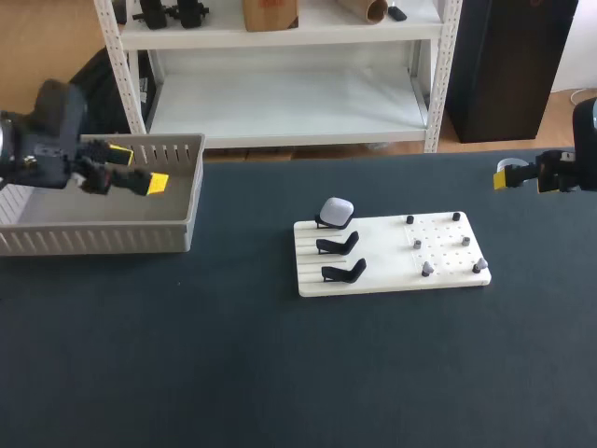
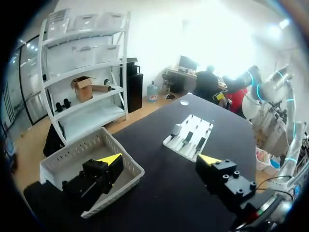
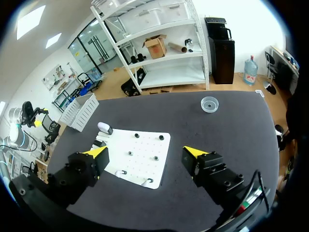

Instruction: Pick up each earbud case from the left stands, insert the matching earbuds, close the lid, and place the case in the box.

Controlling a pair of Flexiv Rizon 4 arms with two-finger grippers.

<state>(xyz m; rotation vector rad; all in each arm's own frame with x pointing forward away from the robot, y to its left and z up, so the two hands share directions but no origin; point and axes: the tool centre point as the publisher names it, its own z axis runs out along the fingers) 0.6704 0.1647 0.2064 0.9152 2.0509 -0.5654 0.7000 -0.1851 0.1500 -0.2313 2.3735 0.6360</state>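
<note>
Dark matte surface (image 1: 233, 373) as the base for all items. At its left end, pale plastic box (image 1: 103, 238) with slatted walls, open at the top. Near the middle, slightly right, flat white board (image 1: 373, 280), well apart from the box. Left arm entering from the left side, left pincer (image 1: 138, 166) held over the box end nearer the board; in the left wrist view, yellow fingertips (image 2: 111, 158) spread wide, nothing between them, one finger in line with the box and the other with bare surface. Right arm entering from the right side, right pincer (image 3: 145, 152) near the right edge of the surface, well apart from the board; in the right wrist view, fingers likewise spread wide and gripping nothing, board visible ahead between them. Small clear round dish (image 3: 210, 104) on the surface, well apart from the board. Three black stands (image 1: 338, 245) in a row along the left part of the board. White rounded earbud case (image 1: 337, 209) seated on the rearmost stand, the one farthest from the robot. Six small earbuds (image 1: 427, 269), dark or grey, upright and separate on the dotted right part of the board.
</note>
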